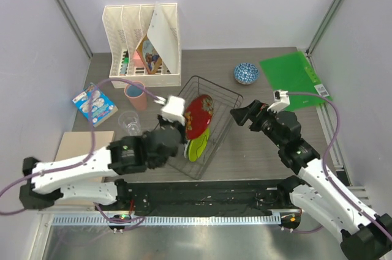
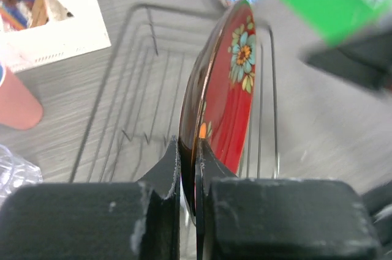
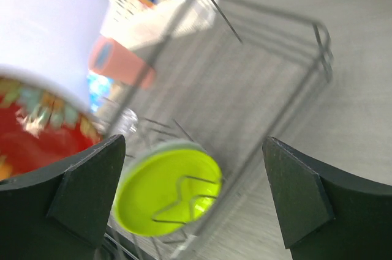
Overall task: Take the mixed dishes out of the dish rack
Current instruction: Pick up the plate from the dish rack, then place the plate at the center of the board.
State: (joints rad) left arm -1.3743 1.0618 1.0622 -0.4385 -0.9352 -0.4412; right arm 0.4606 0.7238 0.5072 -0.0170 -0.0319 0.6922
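Note:
The black wire dish rack (image 1: 222, 96) stands mid-table. My left gripper (image 1: 182, 126) is shut on the rim of the red patterned plate (image 1: 199, 115), held upright on edge above the rack; in the left wrist view the plate (image 2: 229, 92) sits pinched between my fingers (image 2: 170, 163). A green plate (image 1: 197, 145) leans in the rack's near end, also in the right wrist view (image 3: 168, 196). My right gripper (image 1: 240, 115) is open at the rack's right side. The pink cup (image 1: 135, 95), glass tumbler (image 1: 130, 121) and blue bowl (image 1: 246, 73) stand on the table.
A white slotted file organizer (image 1: 144, 43) with papers stands at the back left. A green folder (image 1: 294, 79) lies at the back right. A small picture booklet (image 1: 94, 103) and a tan board (image 1: 84, 145) lie at the left.

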